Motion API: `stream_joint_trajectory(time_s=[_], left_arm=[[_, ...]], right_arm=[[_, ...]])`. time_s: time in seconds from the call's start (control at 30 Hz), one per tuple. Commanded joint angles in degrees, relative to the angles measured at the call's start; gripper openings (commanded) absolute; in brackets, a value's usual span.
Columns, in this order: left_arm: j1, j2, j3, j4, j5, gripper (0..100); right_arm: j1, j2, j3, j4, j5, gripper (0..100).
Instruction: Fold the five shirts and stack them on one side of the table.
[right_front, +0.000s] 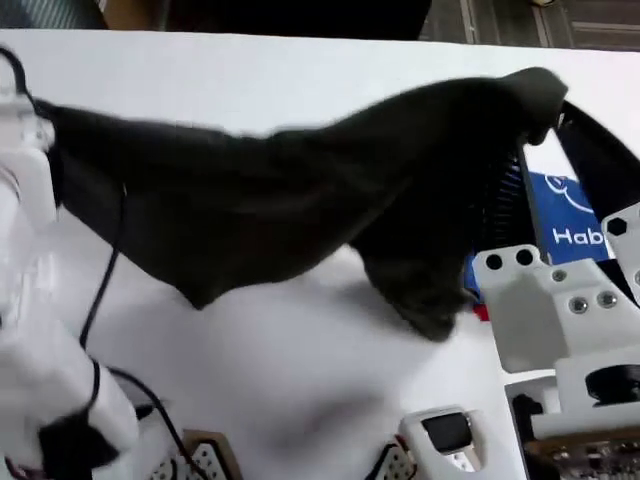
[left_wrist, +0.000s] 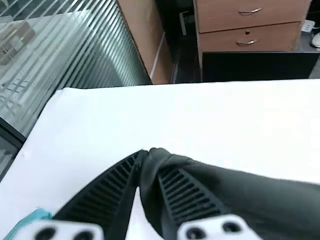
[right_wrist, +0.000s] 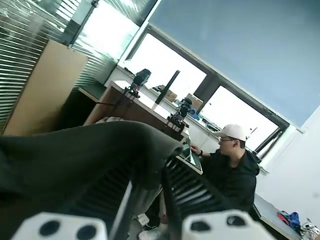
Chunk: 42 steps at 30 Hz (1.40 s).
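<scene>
White lettering on blue item (right_front: 550, 212), partly covered; no whole word.

My high feed: white surface (right_front: 300, 90) blown out, soft shadow under dark cloth shirt (right_front: 280, 200); windows (right_wrist: 160, 65) backlight right wrist.

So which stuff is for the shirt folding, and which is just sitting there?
For the job:
dark shirt, held up over the table by the left gripper and the right gripper
blue printed cloth, maybe another shirt

Just lying about:
black cable by an arm
wooden drawers behind the table
</scene>
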Motion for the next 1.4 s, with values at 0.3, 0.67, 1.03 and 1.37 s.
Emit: stream_joint_trajectory(time_s=[0.3, 0.67, 1.03, 1.37], left_arm=[[0.8, -18.2, 14.0, -3.4, -3.6, 2], [0.7, -23.6, 14.0, -5.0, -3.5, 2], [-6.3, -23.6, 16.7, -15.1, -3.5, 2], [-2.5, -24.0, 16.4, -13.3, -3.5, 2]], right_arm=[[-0.7, -5.4, 0.0, 0.0, 0.4, 2.1], [-0.9, -11.4, 0.4, 1.7, 3.2, 2.1], [-0.9, -9.7, 0.4, 1.5, 3.7, 2.1], [-0.9, -10.2, 0.0, 1.8, 3.6, 2.1]])
